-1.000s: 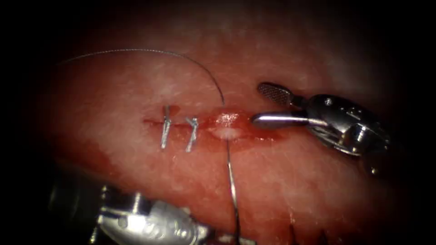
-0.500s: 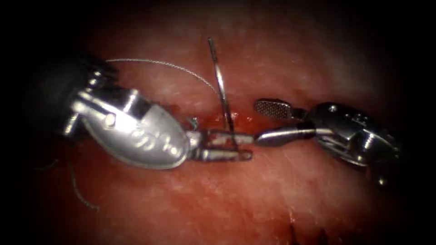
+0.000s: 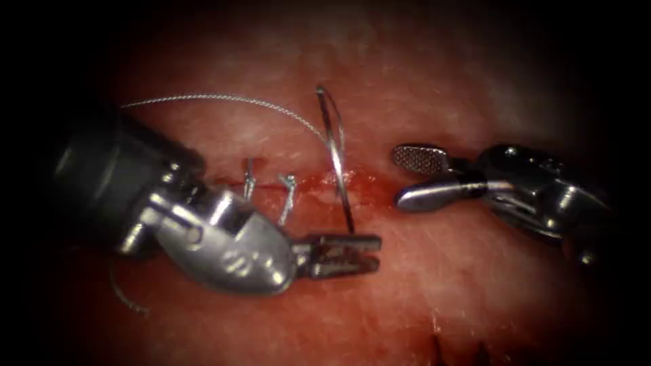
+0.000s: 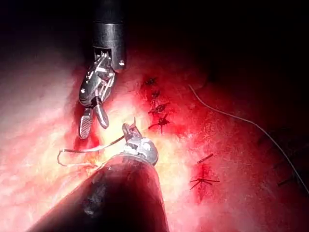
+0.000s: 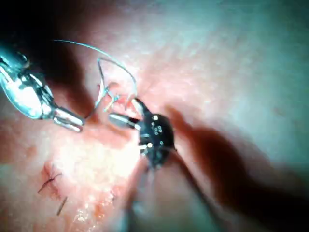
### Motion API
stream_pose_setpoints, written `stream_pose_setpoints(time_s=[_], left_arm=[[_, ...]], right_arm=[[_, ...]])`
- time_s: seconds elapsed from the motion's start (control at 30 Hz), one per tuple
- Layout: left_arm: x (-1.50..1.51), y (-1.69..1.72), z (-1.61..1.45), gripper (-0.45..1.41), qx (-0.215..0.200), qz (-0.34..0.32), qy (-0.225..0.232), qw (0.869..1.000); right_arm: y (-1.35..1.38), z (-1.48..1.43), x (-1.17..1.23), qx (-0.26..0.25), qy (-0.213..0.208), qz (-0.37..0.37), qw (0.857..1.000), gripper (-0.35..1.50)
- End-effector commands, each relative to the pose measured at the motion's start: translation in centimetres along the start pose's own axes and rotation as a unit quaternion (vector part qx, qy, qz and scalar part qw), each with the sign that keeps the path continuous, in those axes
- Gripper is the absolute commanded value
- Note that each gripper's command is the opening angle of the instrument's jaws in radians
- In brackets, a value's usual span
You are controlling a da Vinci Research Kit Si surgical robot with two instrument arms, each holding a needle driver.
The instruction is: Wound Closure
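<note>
Needle (image 3: 337, 163) tip — out of the tissue (image 3: 434, 285)

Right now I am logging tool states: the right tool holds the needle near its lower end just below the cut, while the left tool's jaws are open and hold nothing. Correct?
The sides are swapped. In the endoscope view the left tool holds the needle near its lower end just below the cut, while the right tool has open jaws and holds nothing.

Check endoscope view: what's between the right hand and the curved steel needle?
Only bare red tissue and the right end of the cut lie between the open right hand and the curved steel needle, held by the left hand.
</note>
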Motion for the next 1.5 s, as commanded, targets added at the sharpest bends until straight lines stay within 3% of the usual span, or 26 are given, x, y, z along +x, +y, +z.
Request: stream_pose_setpoints(time_s=[0.03, 0.33, 0.77, 0.87, 0.93, 0.97, 1.0, 1.27, 1.3, 1.33, 1.37, 1.4, 1.43, 1.5], left_arm=[[-0.01, 0.11, 0.03, -0.45, -0.004, 0.001, 0.001, 1.0], [-0.03, 0.31, 0.27, -0.45, -0.004, 0.061, -0.025, 0.998], [-0.05, 0.36, 0.31, -0.45, -0.006, 0.074, -0.032, 0.997], [-0.05, 0.36, 0.31, -0.45, -0.006, 0.077, -0.033, 0.996], [-0.05, 0.37, 0.32, -0.45, -0.006, 0.077, -0.033, 0.996], [-0.05, 0.37, 0.32, -0.45, -0.006, 0.077, -0.033, 0.996], [-0.05, 0.37, 0.32, -0.45, -0.006, 0.077, -0.033, 0.996], [-0.04, 0.34, 0.3, -0.45, -0.006, 0.077, -0.034, 0.996], [-0.04, 0.33, 0.29, -0.27, -0.006, 0.076, -0.033, 0.997], [-0.05, 0.32, 0.29, 0.17, -0.006, 0.073, -0.033, 0.997], [-0.05, 0.32, 0.29, 0.17, -0.006, 0.073, -0.033, 0.997], [-0.05, 0.3, 0.28, 0.84, -0.006, 0.025, -0.033, 0.999], [-0.04, 0.29, 0.26, 1.08, -0.004, -0.029, -0.033, 0.999], [-0.03, 0.27, 0.25, 1.16, -0.003, -0.068, -0.032, 0.997]], right_arm=[[-0.03, 0.1, -0.09, 0.002, 0.0, 0.004, 1.0, 0.79], [-0.05, 0.28, -0.06, -0.008, -0.053, 0.023, 0.998, 0.69], [-0.03, 0.52, 0.04, 0.005, -0.066, 0.033, 0.997, 0.59], [-0.03, 0.54, 0.05, 0.004, -0.068, 0.033, 0.997, 0.49], [-0.02, 0.55, 0.04, 0.004, -0.068, 0.032, 0.997, -0.15], [-0.02, 0.55, 0.04, 0.004, -0.068, 0.032, 0.997, -0.15], [-0.01, 0.58, 0.01, 0.004, -0.068, 0.034, 0.997, -0.35], [0.05, 0.62, -0.11, 0.0, -0.078, 0.025, 0.997, -0.35], [0.06, 0.6, -0.1, -0.003, -0.076, 0.024, 0.997, -0.35], [0.08, 0.56, -0.08, -0.007, -0.073, 0.019, 0.997, -0.35], [0.08, 0.56, -0.08, -0.007, -0.073, 0.019, 0.997, -0.35], [0.1, 0.49, -0.04, -0.015, -0.066, 0.007, 0.998, -0.35], [0.12, 0.44, -0.02, -0.022, -0.061, -0.001, 0.998, -0.35], [0.13, 0.4, 0.0, -0.026, -0.056, -0.007, 0.998, -0.35]])
